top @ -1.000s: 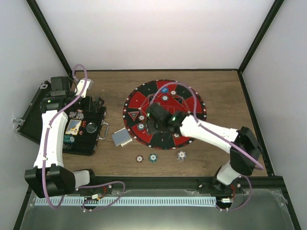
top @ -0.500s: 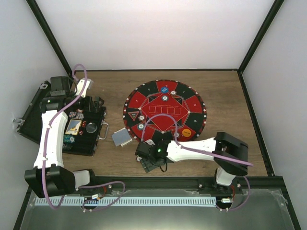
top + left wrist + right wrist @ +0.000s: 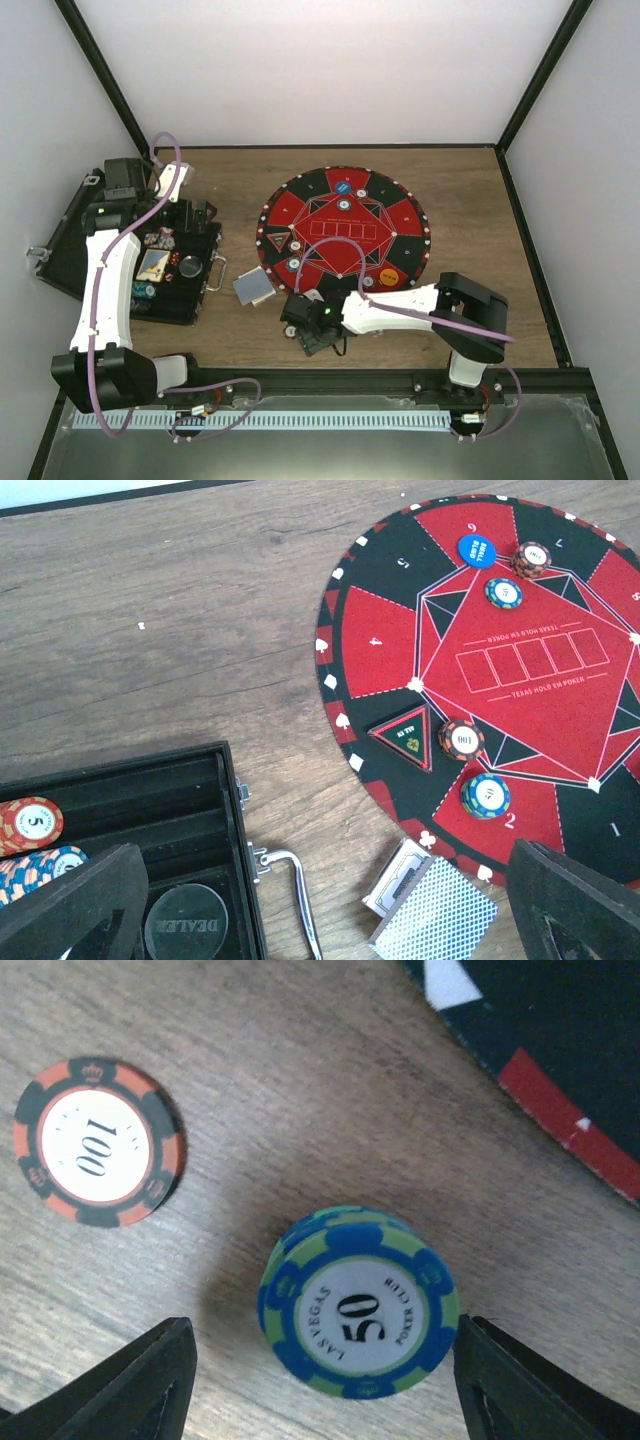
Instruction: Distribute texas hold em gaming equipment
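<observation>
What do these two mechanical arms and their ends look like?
The left arm and right arm have white shells with black joints, and a lilac cable runs along each. A small green light glows near each wrist. The left tool and right tool each end in two black wedge-shaped fingers.

Blue-and-green-rimmed 50 chip [image 3: 358,1317], orange-and-black-rimmed 100 chip [image 3: 97,1143], red-and-black mat [image 3: 530,730], grey crosshatched card deck [image 3: 435,917]

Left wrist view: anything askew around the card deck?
Yes. The grey-backed playing-card deck on the wooden table isn't squared: a white-edged bunch of cards sticks out askew at its upper-left corner, beside the round red-and-black mat.
</observation>
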{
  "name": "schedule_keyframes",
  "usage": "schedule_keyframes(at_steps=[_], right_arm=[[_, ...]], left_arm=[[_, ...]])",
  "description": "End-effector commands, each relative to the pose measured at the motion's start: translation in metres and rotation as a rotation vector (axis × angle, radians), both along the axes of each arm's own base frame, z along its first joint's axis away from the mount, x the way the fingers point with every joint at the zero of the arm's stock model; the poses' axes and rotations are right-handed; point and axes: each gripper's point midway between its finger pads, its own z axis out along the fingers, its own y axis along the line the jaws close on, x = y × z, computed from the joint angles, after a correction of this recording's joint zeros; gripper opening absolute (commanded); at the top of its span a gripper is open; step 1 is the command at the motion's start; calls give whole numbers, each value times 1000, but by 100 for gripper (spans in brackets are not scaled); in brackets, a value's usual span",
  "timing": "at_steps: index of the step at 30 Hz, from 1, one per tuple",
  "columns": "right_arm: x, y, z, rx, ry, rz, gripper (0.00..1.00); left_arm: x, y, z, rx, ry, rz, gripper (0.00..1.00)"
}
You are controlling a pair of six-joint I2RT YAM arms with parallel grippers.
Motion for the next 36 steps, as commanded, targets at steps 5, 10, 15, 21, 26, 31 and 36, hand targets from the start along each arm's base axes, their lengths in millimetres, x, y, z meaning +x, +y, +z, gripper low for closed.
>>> schedule_keyframes(at_steps=[5,10,15,21,26,31,36], right_arm=[[22,12,6,29,-35,-10,67],[24,17,8,38,-37,-4,60],[26,19,9,42,-40,-4,52],[25,15,6,28,-37,-6,47],[27,10,2,4,-42,-9,47],[29,12,5,6,-52,-4,48],[28,12,3,3,-44,3,48]], left_arm=[[1,1,13,-8,-29,4,100],[2,0,12,-14,-26,4,100],[2,0,12,-14,-25,4,100],[2,0,11,-11,-25,4,100],[1,0,10,-12,-24,5,100],[1,1,10,-8,-24,7,100],[1,1,12,-7,-29,9,100]])
